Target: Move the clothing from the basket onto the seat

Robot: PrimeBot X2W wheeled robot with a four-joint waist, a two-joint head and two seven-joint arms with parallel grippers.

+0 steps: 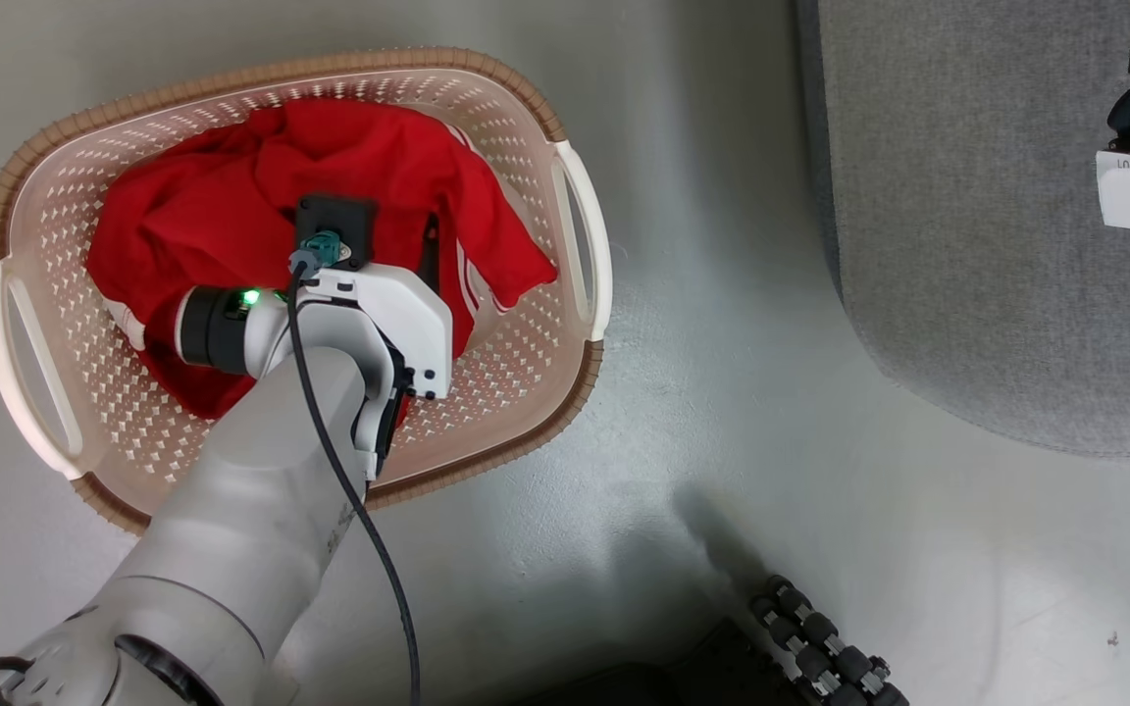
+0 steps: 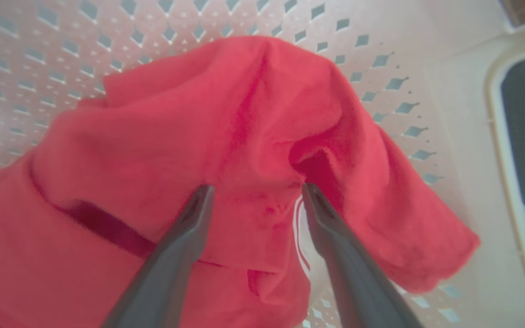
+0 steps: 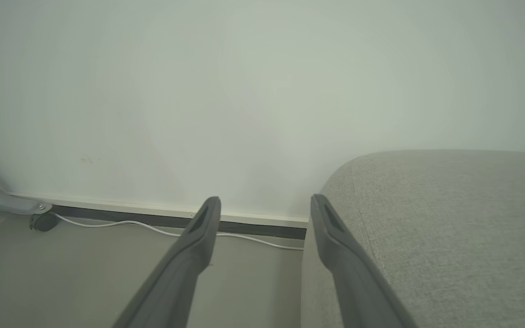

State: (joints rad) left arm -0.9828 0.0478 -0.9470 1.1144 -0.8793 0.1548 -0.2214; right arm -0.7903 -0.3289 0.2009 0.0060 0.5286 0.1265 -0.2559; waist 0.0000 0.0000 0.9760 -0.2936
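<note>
While my left gripper (image 2: pixel 258 187) hangs spread, nothing held, the red garment (image 2: pixel 198 127) bunched between its fingertips (image 2: pixel 201 200) inside the basket (image 2: pixel 449 114), I worry a shallow pinch slips off; my right gripper (image 3: pixel 265 200) is spread too.

pale floor (image 1: pixel 722 412): basket (image 1: pixel 526 365) left, seat (image 1: pixel 967 196) right, well apart

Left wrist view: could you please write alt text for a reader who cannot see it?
The open left tool points at crumpled red clothing lying in the cream perforated basket; nothing is gripped yet.
</note>
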